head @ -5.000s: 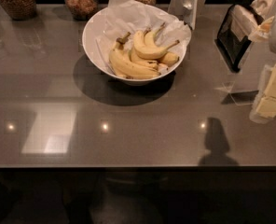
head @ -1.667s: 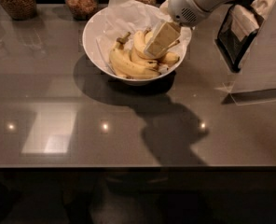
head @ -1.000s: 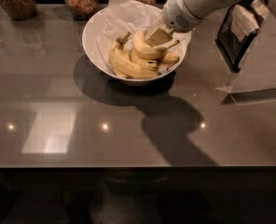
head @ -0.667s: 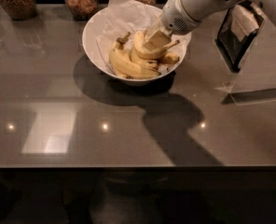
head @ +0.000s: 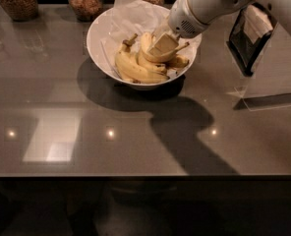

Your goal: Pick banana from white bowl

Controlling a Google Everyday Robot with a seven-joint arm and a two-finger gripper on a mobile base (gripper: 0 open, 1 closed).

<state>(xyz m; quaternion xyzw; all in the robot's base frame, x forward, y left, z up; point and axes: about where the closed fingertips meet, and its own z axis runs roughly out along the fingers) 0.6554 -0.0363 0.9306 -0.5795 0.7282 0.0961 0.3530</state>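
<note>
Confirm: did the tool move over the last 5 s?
Yes. The tool moved left, from the far right of the view to the white bowl, and is now over the banana inside it.

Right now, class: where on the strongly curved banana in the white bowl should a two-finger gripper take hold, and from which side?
Probably the thick middle of the banana, across its width, from above: it lies atop the other bananas, and the deep white bowl walls off the sides. Its thin stem looks too slender. The gripper sits there, over that middle.
</note>
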